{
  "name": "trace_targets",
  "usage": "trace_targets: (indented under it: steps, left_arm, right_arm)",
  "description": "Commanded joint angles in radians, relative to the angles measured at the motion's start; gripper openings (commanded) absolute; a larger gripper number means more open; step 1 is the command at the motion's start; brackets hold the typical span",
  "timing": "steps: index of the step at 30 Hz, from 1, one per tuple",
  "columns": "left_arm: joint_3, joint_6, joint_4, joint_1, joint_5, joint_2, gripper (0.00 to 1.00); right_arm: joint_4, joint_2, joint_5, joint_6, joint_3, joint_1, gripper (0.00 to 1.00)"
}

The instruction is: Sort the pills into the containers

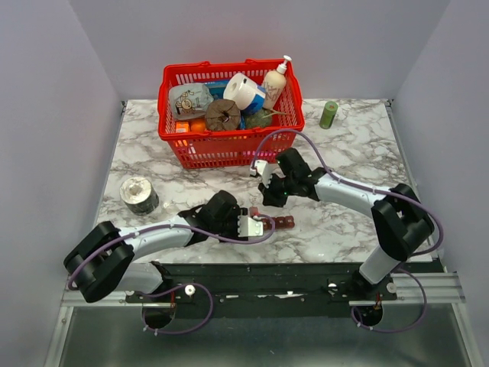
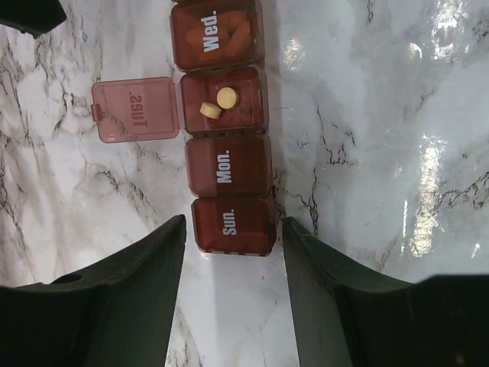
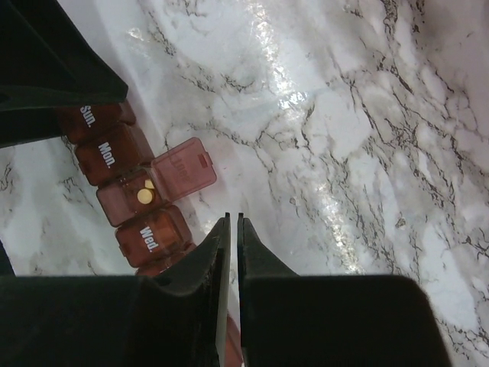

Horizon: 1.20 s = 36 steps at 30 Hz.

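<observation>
The marble bench (image 1: 359, 222) carries a red basket (image 1: 229, 149) of odds and ends at the back. The pill box (image 1: 281, 223), a dark red strip of day cells, lies near the front edge between the two arms.

The left pincer (image 2: 234, 220) straddles the Sunday end, one finger close on each side. It is about half open, though I cannot tell whether it really presses the plastic. The right pincer (image 3: 233, 218) hangs just beside the Wednesday cell (image 2: 216, 34), drawn in to a thin slit with nothing visible in it.

I take the step in hand to be filling Tuesday. Its lid (image 2: 136, 108) is flipped out flat to the side, and two pale yellow pills (image 2: 218, 103) lie in the open cell. Next would probably be pushing that lid back over and down until it clicks, with the far end held steady so the strip does not skid (the marble looks slick).

Sunday and Monday are shut, and I cannot make out their contents. Something orange shows through Wednesday's closed lid.
</observation>
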Motion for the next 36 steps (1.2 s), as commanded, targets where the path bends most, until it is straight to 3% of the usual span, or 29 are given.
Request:
trace_targets:
  steps: [1,14,21,25,31,36]
  left_arm:
    - [0.021,0.031,-0.026,-0.003,0.060,0.010,0.61]
    - [0.050,0.036,-0.061,-0.007,0.065,0.055,0.38]
    - [0.044,0.035,-0.055,-0.007,0.060,0.051,0.36]
    - [0.036,0.035,-0.047,-0.007,0.059,0.045,0.36]
    - [0.034,0.035,-0.044,-0.007,0.059,0.045,0.36]
    - [0.033,0.036,-0.041,-0.007,0.055,0.042,0.36]
  right_arm:
    - [0.005,0.033,0.037,0.042,0.035,0.021,0.15]
    - [-0.021,0.125,0.070,0.102,0.086,0.057,0.15]
    - [-0.043,0.156,0.020,0.131,0.109,0.058,0.16]
    - [-0.041,0.148,0.157,0.129,0.114,0.057,0.16]
    - [-0.029,0.110,0.192,0.129,0.101,0.057,0.16]
    - [-0.044,0.150,0.087,0.155,0.112,0.055,0.17]
